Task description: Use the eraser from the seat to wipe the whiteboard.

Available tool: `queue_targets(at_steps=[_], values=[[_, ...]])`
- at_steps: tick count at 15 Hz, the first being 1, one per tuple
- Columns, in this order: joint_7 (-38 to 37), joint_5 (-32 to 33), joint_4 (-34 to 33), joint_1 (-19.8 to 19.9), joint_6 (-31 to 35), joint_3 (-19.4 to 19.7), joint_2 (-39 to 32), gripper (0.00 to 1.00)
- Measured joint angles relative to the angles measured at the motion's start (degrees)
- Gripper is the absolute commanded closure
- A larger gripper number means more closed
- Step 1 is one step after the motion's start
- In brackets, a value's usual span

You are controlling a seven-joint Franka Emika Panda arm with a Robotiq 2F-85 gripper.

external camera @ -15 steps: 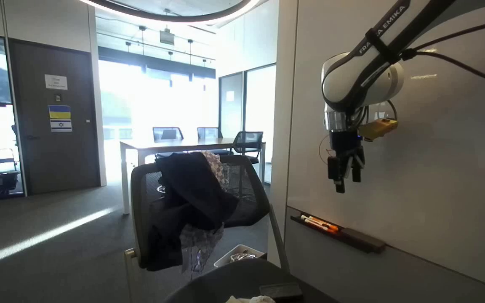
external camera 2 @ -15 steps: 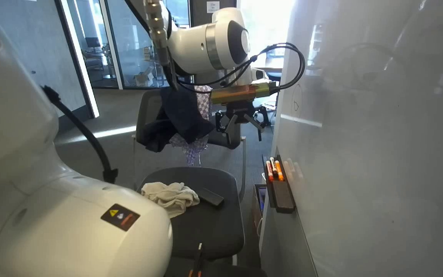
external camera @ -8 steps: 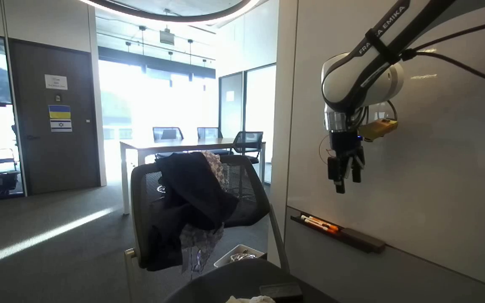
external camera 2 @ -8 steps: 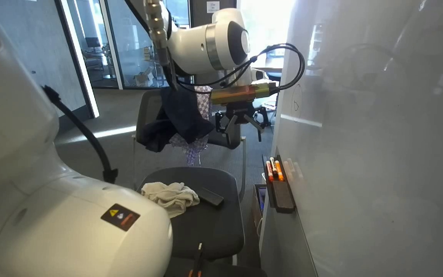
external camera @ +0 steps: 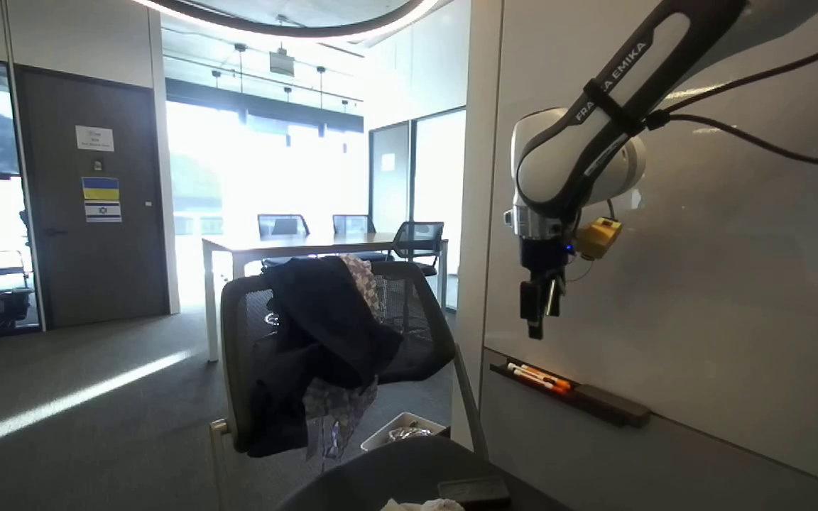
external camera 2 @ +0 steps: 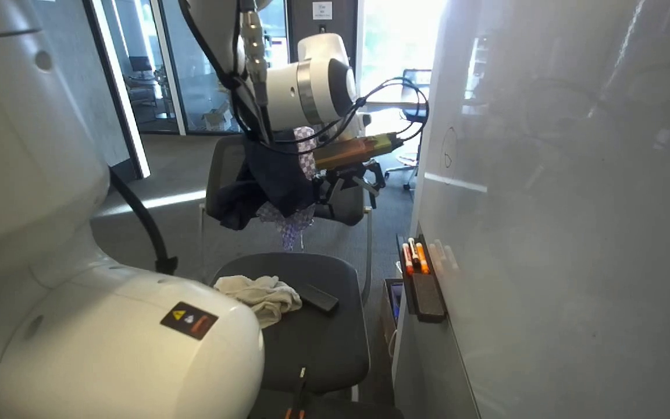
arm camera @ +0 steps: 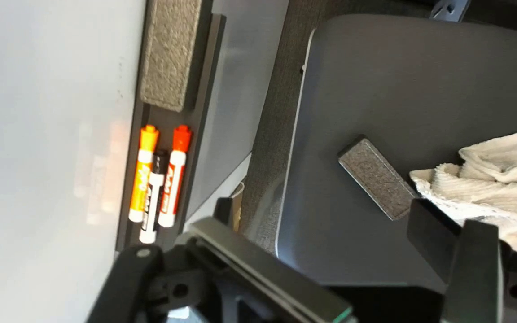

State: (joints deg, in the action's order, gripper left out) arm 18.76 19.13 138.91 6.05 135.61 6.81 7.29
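Observation:
A dark grey eraser (arm camera: 377, 177) lies on the black chair seat (arm camera: 352, 89) beside a cream cloth (arm camera: 510, 179). The eraser also shows in both exterior views (external camera: 473, 490) (external camera 2: 319, 298). The whiteboard (external camera 2: 544, 233) stands upright along the side of the chair and bears a small drawn loop mark (external camera 2: 449, 148). My gripper (external camera 2: 351, 205) is open and empty, pointing down, high above the seat and close to the whiteboard. In the wrist view, the gripper (arm camera: 326, 222) has its fingers wide apart, and one fingertip overlaps the near end of the eraser in the picture.
A narrow tray (arm camera: 164, 115) on the whiteboard's lower edge holds another eraser (arm camera: 171, 54) and several markers (arm camera: 155, 184). The chair's backrest (external camera: 423, 355) has a dark garment (external camera: 324, 319) over it. A box (external camera 2: 392, 302) stands on the floor between chair and board.
The arm has moved lower and away from the whiteboard in the last half second, and the wrist has turned and tilted slightly. The gripper stays open. The eraser and cloth have not moved.

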Motion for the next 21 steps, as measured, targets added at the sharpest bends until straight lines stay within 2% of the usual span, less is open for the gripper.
queue_targets(at_steps=[6,12,17,21], values=[[12.69,-4.42,-0.09,-3.80,11.51,-2.36,-7.29,0.00],[28.54,-6.85,-1.47,-3.77,20.64,-5.90,-19.00,0.00],[35.98,-7.07,-6.39,-1.49,21.87,-9.64,-29.98,0.00],[38.11,-6.98,-10.44,0.17,22.04,-10.54,-36.86,0.00]])
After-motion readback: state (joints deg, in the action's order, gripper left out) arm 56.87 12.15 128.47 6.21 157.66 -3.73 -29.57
